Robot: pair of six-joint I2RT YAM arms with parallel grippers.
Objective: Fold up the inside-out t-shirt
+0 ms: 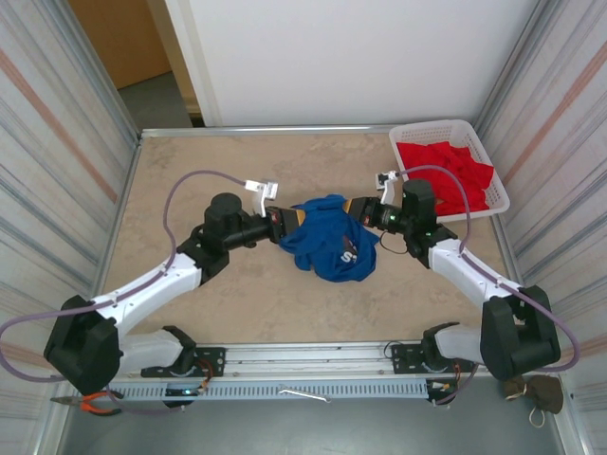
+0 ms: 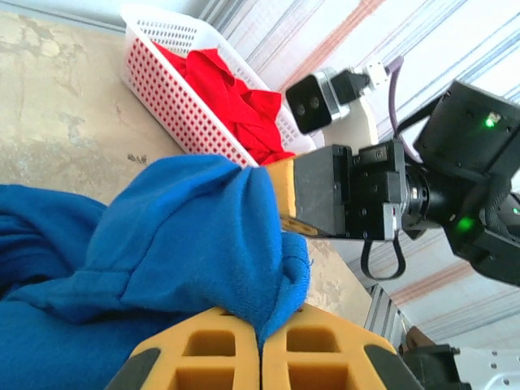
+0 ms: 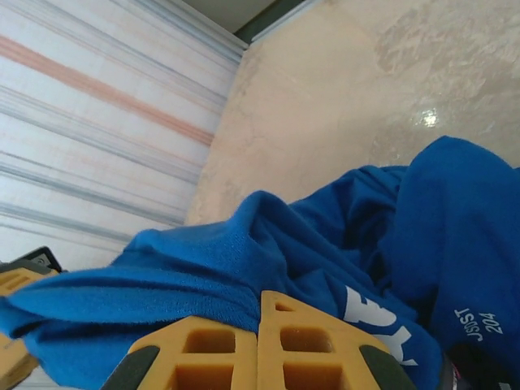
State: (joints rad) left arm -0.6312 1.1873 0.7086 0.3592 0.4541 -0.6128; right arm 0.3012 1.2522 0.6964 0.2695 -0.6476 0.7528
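We found the shirt (image 1: 327,237) bunched, its print (image 1: 348,252) mostly hidden in folds; the left gripper (image 1: 300,217) and right gripper (image 1: 351,207) each pinched its cloth tight

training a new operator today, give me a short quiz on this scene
1. True or false: the left gripper and the right gripper are both shut on the blue t-shirt.
2. Where is the red garment? A) in the left gripper B) in the white basket C) under the t-shirt
3. Fill in: the basket stands at the table's far ____ corner.
Key: 1 true; 2 B; 3 right.
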